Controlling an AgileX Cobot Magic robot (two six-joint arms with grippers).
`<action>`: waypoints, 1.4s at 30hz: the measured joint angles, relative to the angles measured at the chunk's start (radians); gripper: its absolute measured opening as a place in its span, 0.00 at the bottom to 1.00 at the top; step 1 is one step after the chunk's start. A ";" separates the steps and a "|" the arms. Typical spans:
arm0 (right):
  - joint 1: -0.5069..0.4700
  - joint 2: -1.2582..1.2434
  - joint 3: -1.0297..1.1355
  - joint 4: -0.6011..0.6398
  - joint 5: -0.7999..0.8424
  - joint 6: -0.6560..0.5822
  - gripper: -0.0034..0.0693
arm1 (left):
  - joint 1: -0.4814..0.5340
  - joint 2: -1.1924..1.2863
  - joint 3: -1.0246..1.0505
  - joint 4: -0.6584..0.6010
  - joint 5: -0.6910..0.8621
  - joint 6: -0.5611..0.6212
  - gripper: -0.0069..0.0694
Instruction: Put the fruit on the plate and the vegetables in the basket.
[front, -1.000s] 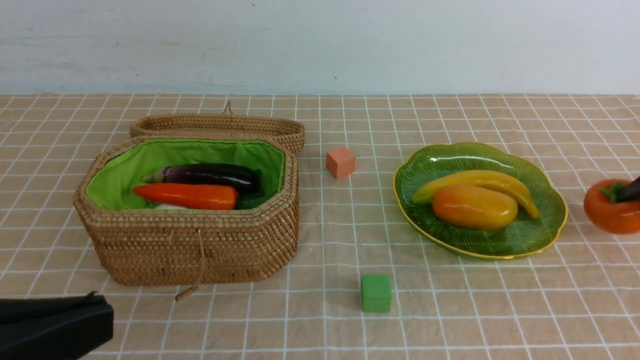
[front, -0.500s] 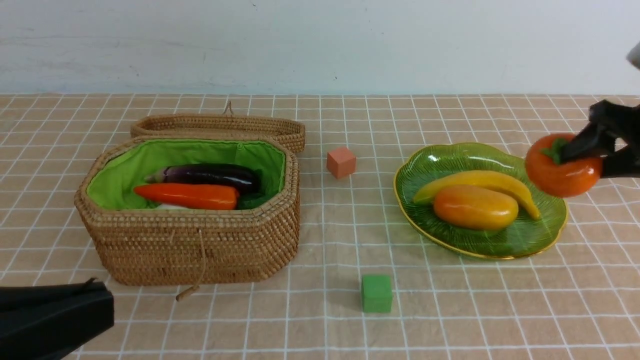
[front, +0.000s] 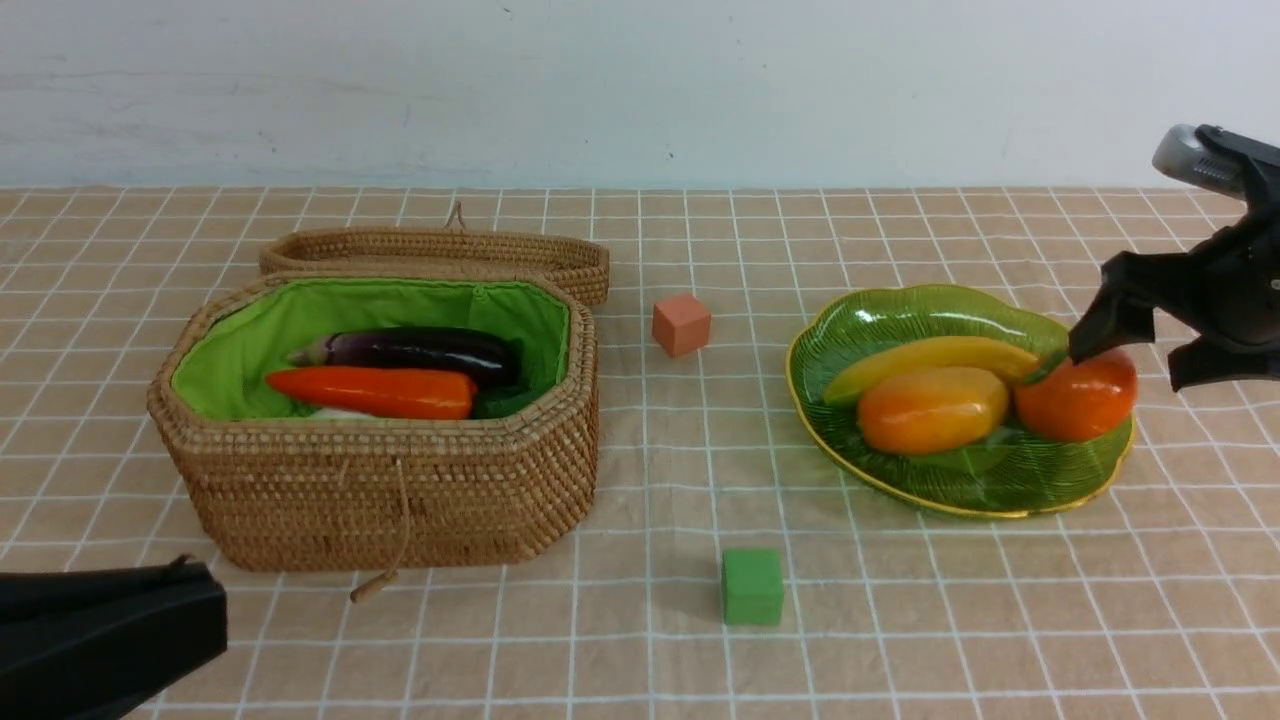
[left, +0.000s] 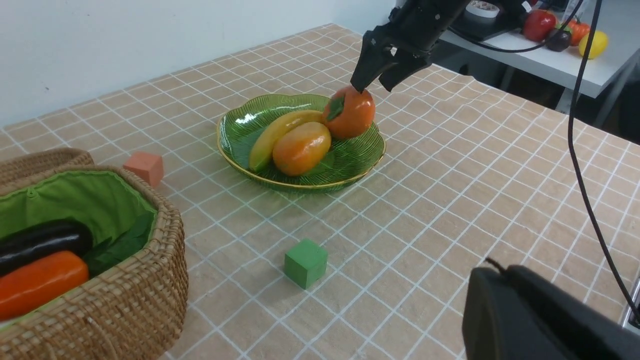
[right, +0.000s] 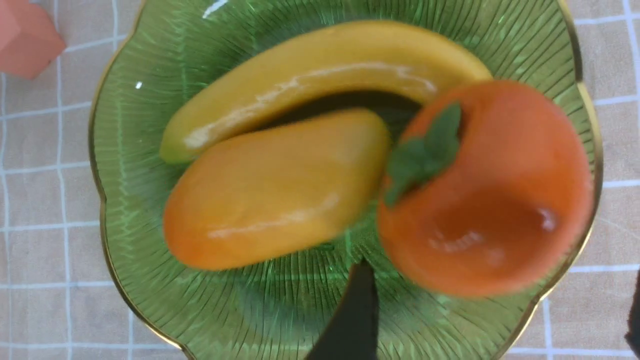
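The banana (front: 935, 360), the mango (front: 932, 410) and the persimmon (front: 1078, 399) lie together in the green plate (front: 960, 490). My right gripper (front: 1135, 355) hovers open just above the persimmon, its fingers spread wide and off the fruit; in the right wrist view the persimmon (right: 487, 195) lies free beside the mango (right: 275, 190). The wicker basket (front: 390, 480) holds the eggplant (front: 415, 350) and the carrot (front: 375, 392), with a sliver of white radish under them. The gourd is hidden. My left gripper (front: 205, 625) rests shut at the near left.
An orange cube (front: 681, 323) sits between basket and plate. A green cube (front: 752, 587) sits nearer the front, in the middle. The basket's lid (front: 440, 250) lies open behind it. A side table with other toy produce (left: 542, 25) stands past the table's right edge.
My right gripper carried the persimmon from the cloth at the right over to the plate, set it beside the mango and opened. The mango shifted slightly left. The left arm has not moved.
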 joint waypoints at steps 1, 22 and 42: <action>0.000 -0.006 0.000 0.000 0.009 0.002 0.97 | 0.000 0.000 0.000 0.000 -0.001 0.000 0.08; 0.000 -1.156 0.512 -0.132 0.328 0.028 0.03 | 0.000 -0.349 0.360 0.061 -0.307 -0.056 0.07; 0.000 -1.622 0.913 -0.208 0.070 0.156 0.07 | 0.000 -0.379 0.641 0.060 -0.344 -0.056 0.07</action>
